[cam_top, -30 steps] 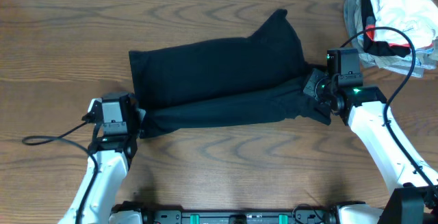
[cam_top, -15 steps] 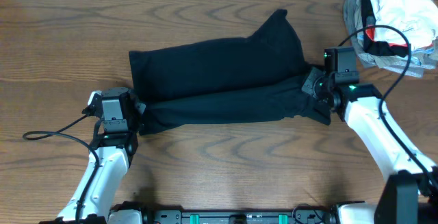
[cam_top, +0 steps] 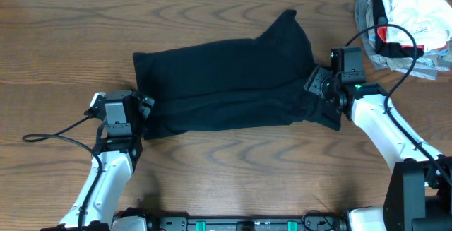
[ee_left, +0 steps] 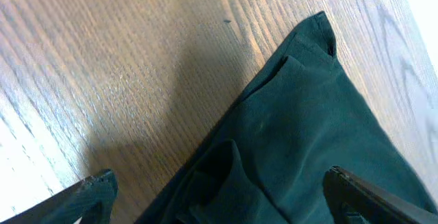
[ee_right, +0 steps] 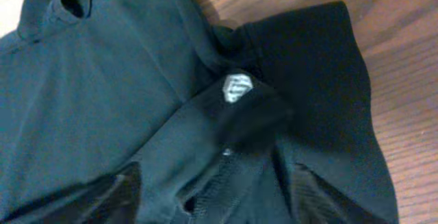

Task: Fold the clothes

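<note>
The clothes, one black T-shirt (cam_top: 226, 83), lie folded lengthwise across the middle of the table, with a sleeve sticking up at the back right. My left gripper (cam_top: 145, 107) stands open at the shirt's left end. In the left wrist view its gripper (ee_left: 219, 200) straddles the folded edge of the shirt (ee_left: 308, 114), and its fingertips (ee_left: 96, 186) are far apart. My right gripper (cam_top: 316, 85) is open over the shirt's right end. In the right wrist view the gripper (ee_right: 219, 196) hangs over bunched fabric (ee_right: 102, 80) near the small white logo (ee_right: 237, 87).
A heap of white, grey, red and black garments (cam_top: 406, 22) sits at the back right corner, close behind my right arm. A black cable (cam_top: 56, 138) trails left from my left arm. Bare wood lies in front of the shirt.
Both grippers have opened and let go of the shirt's folded edge. The lifted layer has settled flat onto the body. My right gripper has shifted slightly down and to the left.
</note>
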Controlling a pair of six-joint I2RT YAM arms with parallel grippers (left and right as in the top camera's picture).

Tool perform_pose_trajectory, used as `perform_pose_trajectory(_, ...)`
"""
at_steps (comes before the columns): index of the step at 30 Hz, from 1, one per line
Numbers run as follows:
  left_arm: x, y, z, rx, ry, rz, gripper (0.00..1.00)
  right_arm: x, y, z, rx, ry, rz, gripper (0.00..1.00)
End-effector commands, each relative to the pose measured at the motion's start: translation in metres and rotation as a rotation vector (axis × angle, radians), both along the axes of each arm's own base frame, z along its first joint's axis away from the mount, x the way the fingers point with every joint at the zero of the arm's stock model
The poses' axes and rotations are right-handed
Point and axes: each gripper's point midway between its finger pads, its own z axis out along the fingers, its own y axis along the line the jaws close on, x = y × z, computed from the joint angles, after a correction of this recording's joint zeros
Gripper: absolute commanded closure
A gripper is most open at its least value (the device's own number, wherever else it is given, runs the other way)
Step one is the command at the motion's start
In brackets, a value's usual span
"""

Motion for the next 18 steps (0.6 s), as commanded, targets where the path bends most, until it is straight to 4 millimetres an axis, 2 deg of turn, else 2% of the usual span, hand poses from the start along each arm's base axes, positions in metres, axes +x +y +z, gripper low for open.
perform_pose_trajectory(1,0.006,0.005,0.009,0.088,-0.001,-0.057,0.02,0.012,-0.005,0.013,-0.030,-0.034,0.026,0.23)
perform_pose_trajectory(4,0.009,0.002,0.013,0.120,0.004,-0.116,0.02,0.015,-0.004,0.027,-0.079,-0.032,0.101,0.16)
perform_pose_trajectory(5,0.011,-0.001,0.017,0.129,0.006,-0.149,0.02,0.016,-0.004,0.034,-0.097,-0.026,0.128,0.11)
perform_pose_trajectory(8,0.014,-0.005,0.029,0.163,0.042,-0.232,0.02,0.018,-0.004,0.057,-0.144,-0.014,0.203,0.10)
perform_pose_trajectory(13,0.017,-0.010,0.069,0.227,0.142,-0.369,0.02,0.018,-0.001,0.100,-0.167,-0.001,0.268,0.11)
perform_pose_trajectory(18,0.030,-0.009,0.117,0.266,0.199,-0.436,0.02,0.032,0.001,0.137,-0.164,-0.072,0.265,0.07)
